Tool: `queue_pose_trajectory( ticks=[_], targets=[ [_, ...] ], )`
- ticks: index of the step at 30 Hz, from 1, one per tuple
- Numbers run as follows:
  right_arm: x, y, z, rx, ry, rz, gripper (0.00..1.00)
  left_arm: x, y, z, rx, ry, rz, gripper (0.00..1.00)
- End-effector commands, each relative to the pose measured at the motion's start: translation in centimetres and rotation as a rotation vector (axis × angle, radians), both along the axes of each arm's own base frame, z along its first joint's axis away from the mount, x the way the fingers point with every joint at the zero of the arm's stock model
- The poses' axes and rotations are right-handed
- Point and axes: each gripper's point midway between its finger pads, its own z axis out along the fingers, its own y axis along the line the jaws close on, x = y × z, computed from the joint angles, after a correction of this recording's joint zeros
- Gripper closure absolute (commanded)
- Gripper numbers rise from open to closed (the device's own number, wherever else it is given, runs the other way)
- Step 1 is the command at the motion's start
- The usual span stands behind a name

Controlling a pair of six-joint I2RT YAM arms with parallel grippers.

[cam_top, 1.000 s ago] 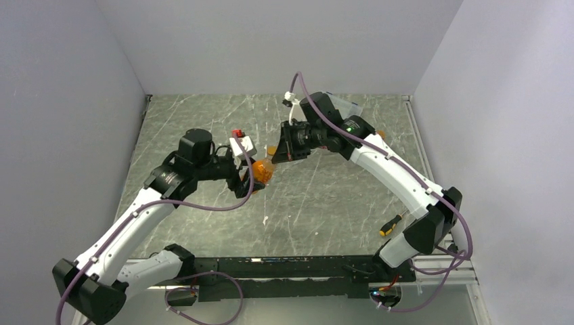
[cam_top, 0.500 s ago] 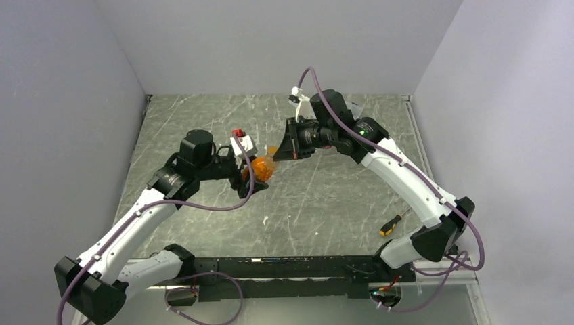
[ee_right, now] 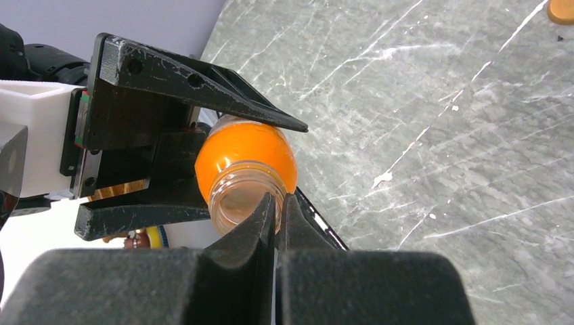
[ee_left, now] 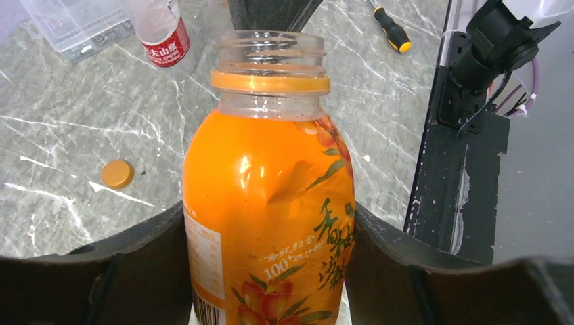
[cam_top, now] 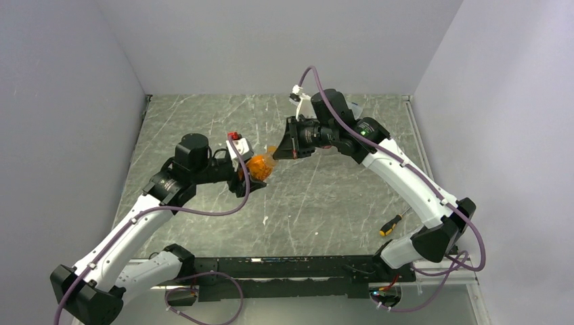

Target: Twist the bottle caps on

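Brightly, evenly lit from overhead, with faint soft shadows, white glare on the orange bottle point(ee_left: 267, 203), and blurred foregrounds in both wrist views.

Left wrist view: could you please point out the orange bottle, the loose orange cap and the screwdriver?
orange bottle point(ee_left: 271, 223), left wrist view, on its labelled body.
orange cap point(ee_left: 117, 174), left wrist view, on its flat top.
screwdriver point(ee_left: 392, 30), left wrist view, on its yellow-and-black handle.

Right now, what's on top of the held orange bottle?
No cap: the orange bottle shows a bare threaded neck. The shut right gripper sits before its mouth, hiding part of the rim.
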Motion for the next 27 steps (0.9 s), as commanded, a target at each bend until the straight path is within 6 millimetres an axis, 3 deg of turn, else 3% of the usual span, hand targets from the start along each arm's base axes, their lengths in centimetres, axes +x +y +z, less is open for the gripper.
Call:
queue_pose_trajectory(
  ticks=[1,5,9,14,19,23,27],
  targets=[
    [0.4,-0.5,3.5,0.054,-0.093,-0.039,0.96,0.7,0.4,1.8,-0.032,-0.058,0.054,0.51],
    [2.0,-1.6,4.5,0.029,-0.157,-0.144,0.42,2.6,2.0,1.6,0.003,-0.064,0.203,0.53],
    [4.4,-3.5,5.1,-0.033,-0.229,-0.286,0.02,5.1,5.2,1.4,0.051,-0.033,0.423,0.53],
    [7.4,-2.7,1.4,-0.166,-0.215,-0.337,0.00,7.5,10.8,3.3,0.027,0.017,0.745,0.55],
    [11.0,-0.8,-3.6,-0.322,-0.217,-0.386,0.04,7.8,15.3,7.2,-0.058,0.004,0.975,0.57],
    [13.5,0.3,-8.0,-0.438,-0.216,-0.398,0.08,7.0,16.0,10.4,-0.117,-0.037,1.001,0.60],
    [15.7,1.3,-13.0,-0.534,-0.218,-0.389,0.12,6.1,15.7,12.4,-0.152,-0.070,0.969,0.61]
  ],
)
